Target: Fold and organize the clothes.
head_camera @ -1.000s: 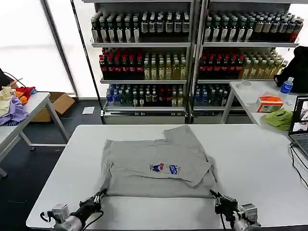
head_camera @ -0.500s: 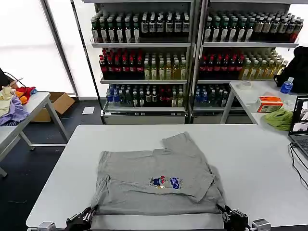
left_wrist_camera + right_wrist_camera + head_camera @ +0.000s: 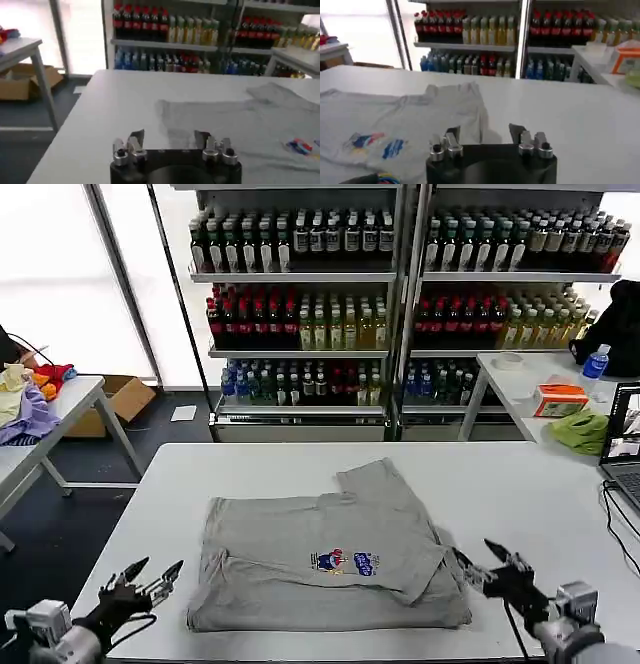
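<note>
Both grippers withdrawn, one shirt (image 3: 330,549) flat

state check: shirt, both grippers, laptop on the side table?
grey shirt: partly folded, flat on the white table, chest print up, one sleeve sticking out at the far edge
left gripper: open, empty, off the shirt's left near corner
right gripper: open, empty, off the shirt's right edge
laptop: lid open, screen lit

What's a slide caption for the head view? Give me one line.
Grey shirt lies partly folded on the white table, with the left end effector and right end effector open beside it.
</note>
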